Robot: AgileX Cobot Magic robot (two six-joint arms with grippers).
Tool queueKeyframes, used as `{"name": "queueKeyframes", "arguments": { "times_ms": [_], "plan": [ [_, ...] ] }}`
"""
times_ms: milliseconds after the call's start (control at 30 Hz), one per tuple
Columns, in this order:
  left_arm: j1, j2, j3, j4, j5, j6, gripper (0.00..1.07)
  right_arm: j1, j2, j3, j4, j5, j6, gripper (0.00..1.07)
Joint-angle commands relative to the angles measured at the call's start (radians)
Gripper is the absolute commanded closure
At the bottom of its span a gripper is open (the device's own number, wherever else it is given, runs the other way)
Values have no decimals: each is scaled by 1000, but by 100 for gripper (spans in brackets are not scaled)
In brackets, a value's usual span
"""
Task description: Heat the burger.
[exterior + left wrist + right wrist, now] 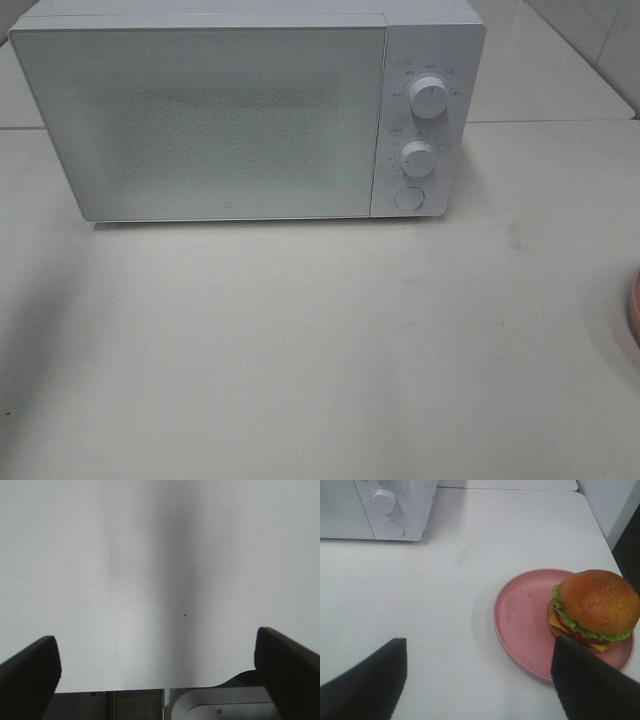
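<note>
The burger [596, 609], with a golden-brown bun, green lettuce and yellow cheese, sits on one side of a round pink plate [522, 622] in the right wrist view. My right gripper [480, 680] is open and empty above the table, with one finger near the plate's rim, apart from the burger. The white microwave [245, 110] stands at the back of the table with its door shut; its knobs also show in the right wrist view [385, 500]. In the high view only a sliver of the plate [634, 310] shows at the right edge. My left gripper [157, 672] is open over bare white table.
The white table [320, 340] stretches in front of the microwave. Two knobs [428, 100] and a round button [408, 198] sit on the microwave's right panel. A table edge and a pale rounded base [220, 705] show in the left wrist view.
</note>
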Motion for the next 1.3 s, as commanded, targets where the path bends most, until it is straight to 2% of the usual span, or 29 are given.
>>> {"name": "queueKeyframes", "arguments": {
  "times_ms": [33,167,200,233,300,333,367,433,467,500,633,700,733,800,1100,1167,1300],
  "plan": [
    [34,-83,59,-1,65,-12,5,-4,-28,-1,-1,-8,-11,31],
    [34,-231,166,10,54,-6,5,-4,-28,-1,-1,-8,-11,31],
    [34,-231,166,10,54,-6,5,-4,-28,-1,-1,-8,-11,31],
    [34,-294,223,14,38,-5,5,-4,-28,-1,-1,-8,-11,31],
    [34,-329,246,14,27,-4,5,-4,-28,-1,-1,-8,-11,31],
    [34,-403,308,14,-5,-4,5,-4,-28,-1,-1,-8,-11,31],
    [34,-403,308,14,-5,-4,5,-4,-28,-1,-1,-8,-11,31],
    [34,-502,395,19,-67,-4,5,-4,-28,-1,-1,-8,-11,31],
    [34,-502,395,19,-67,-4,5,-4,-28,-1,-1,-8,-11,31],
    [34,-574,453,22,-106,-4,5,-4,-28,-1,-1,-8,-11,31],
    [34,-674,524,22,-142,-4,5,-4,-28,-1,-1,-8,-11,31],
    [34,-769,607,22,-186,-4,5,-4,-28,-1,-1,-8,-11,31],
    [34,-769,607,22,-186,-4,5,-4,-28,-1,-1,-8,-11,31],
    [33,-890,627,25,-174,4,5,-4,-28,-1,-1,-8,-11,31],
    [33,-1064,627,22,-175,17,5,-4,-28,-1,-1,-8,-11,31],
    [33,-1170,627,21,-175,16,5,-4,-28,-1,-1,-8,-11,31],
    [33,-1253,627,13,-175,16,5,-4,-28,-1,-1,-8,-11,31]
  ]
}}
